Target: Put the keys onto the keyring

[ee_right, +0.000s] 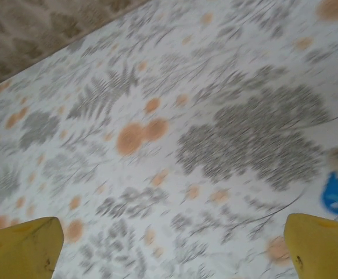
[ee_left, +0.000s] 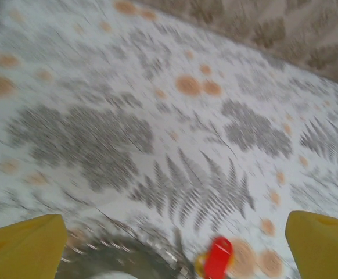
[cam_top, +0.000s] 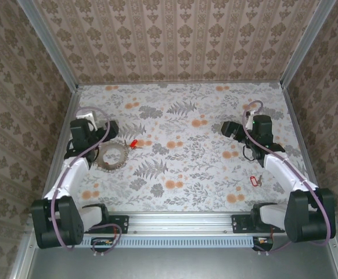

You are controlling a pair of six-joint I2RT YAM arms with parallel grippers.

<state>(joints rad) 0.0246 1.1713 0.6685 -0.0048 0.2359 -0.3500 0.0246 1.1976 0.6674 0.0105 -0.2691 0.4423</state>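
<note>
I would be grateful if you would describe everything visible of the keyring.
The keyring is a large silvery-grey ring with a chain-like texture, apparently metal. It lies flat on the floral table, left of centre, beside the open left hand, which is not gripping it. A red-tagged key sits at its far-right rim; whether threaded is unclear.

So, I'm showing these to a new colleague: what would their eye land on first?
The busy fern-and-orange-dot table dominates. Against it, the big chain-textured keyring lies at the left, just beside the open left gripper, with a red-tagged key close by its rim. A second red-tagged key lies alone on the right, nearer the base than the open right gripper.
</note>
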